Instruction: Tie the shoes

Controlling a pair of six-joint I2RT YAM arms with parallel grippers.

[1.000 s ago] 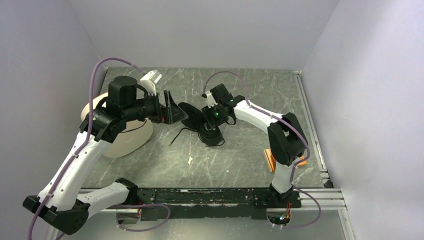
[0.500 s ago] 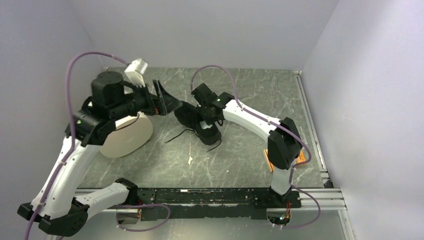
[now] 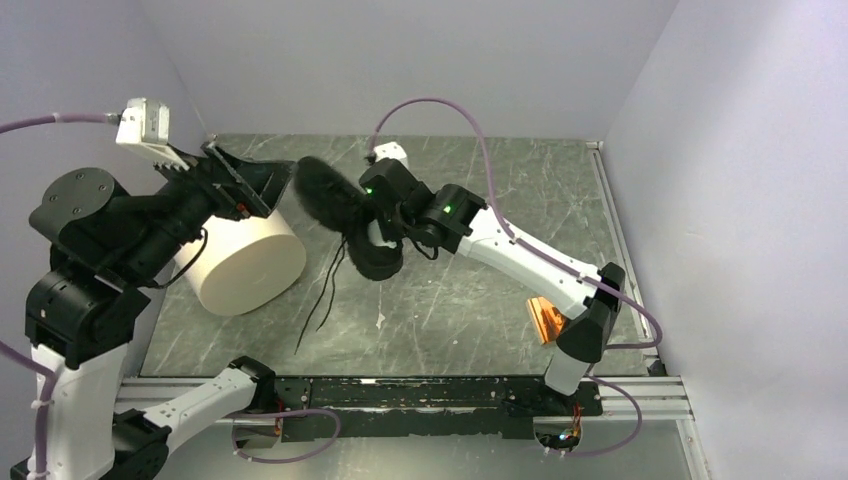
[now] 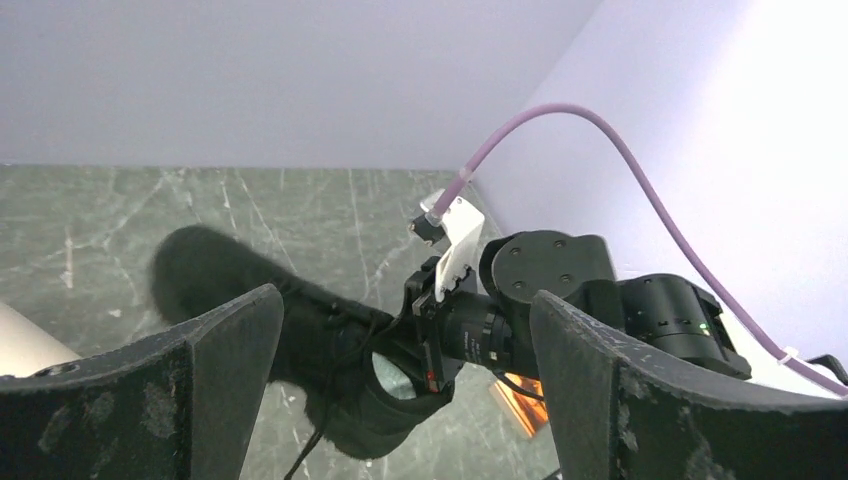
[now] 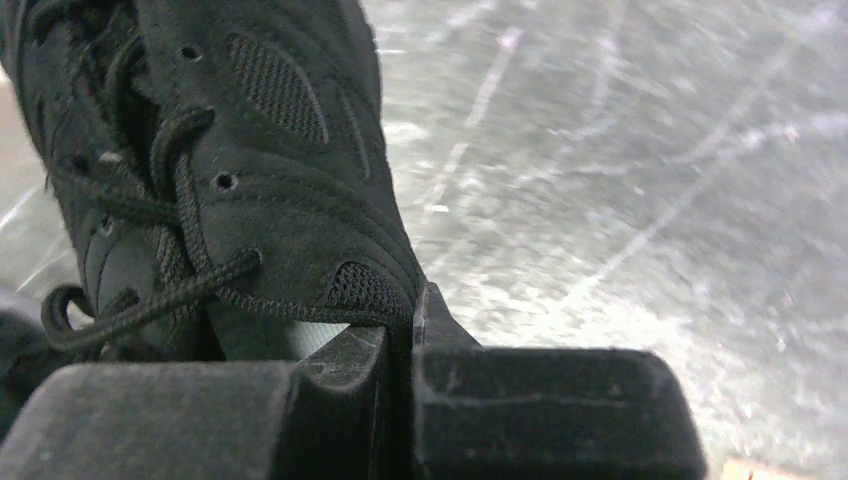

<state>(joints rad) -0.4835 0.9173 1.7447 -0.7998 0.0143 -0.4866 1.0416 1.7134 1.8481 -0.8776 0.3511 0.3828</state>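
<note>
While the tabletop [image 3: 480, 300] carries a white cylinder [image 3: 245, 270] lying side-on at 9 o'clock, whether hollow or filled not discernible, the black sneaker [image 3: 335, 205] hangs tilted toward 11 o'clock. The right gripper [image 5: 400, 330] is pinched tight on its collar edge, and the left gripper [image 3: 258, 180] is spread wide well above the toe. Laces [image 3: 322, 295] dangle loose, orange booklet [image 3: 545, 322] at 4 o'clock; step judged as positioning, and next the shoe needs setting down steady before a lace end is pinched.
</note>
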